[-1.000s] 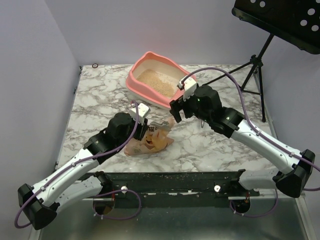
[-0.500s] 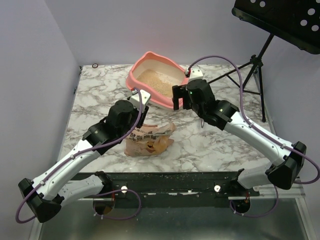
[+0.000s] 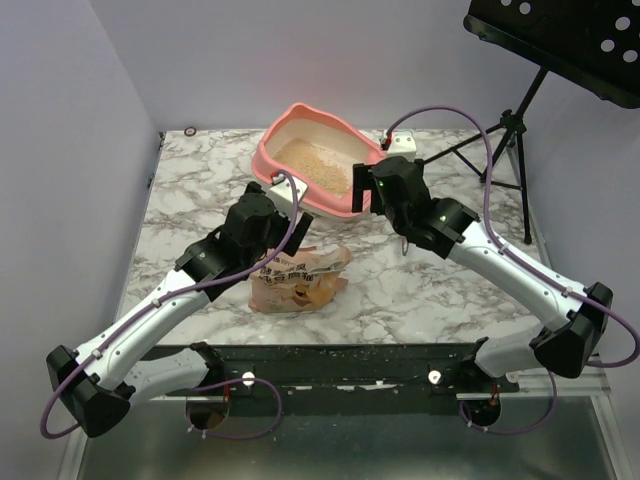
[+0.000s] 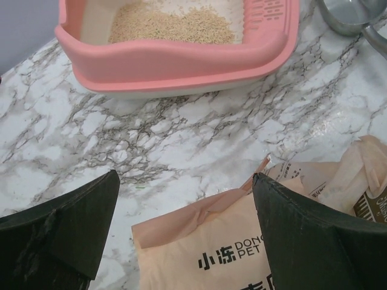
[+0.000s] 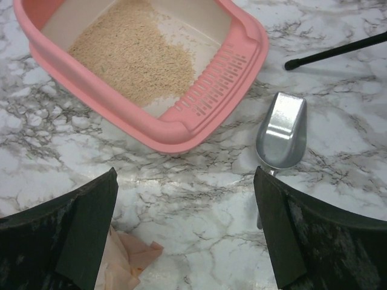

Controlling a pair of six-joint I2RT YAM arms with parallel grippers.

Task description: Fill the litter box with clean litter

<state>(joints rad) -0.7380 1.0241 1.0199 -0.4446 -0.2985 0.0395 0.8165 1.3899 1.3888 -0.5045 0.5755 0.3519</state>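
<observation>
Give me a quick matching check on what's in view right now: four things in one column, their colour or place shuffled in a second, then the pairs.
Things
1. litter box
2. clean litter
3. metal scoop
4. paper bag

Colour or place
A. silver, lying beside the box
B. salmon-pink rim, cream inside
C. peach, crumpled, with printed lettering
D. beige, heaped inside the box

Pairs: 1-B, 2-D, 3-A, 4-C

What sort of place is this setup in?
Probably a robot test cell, not a home: a marble-pattern tabletop boxed in by plain pale walls, with a black perforated stand on a tripod beside it. The litter box looks like a prop.
</observation>
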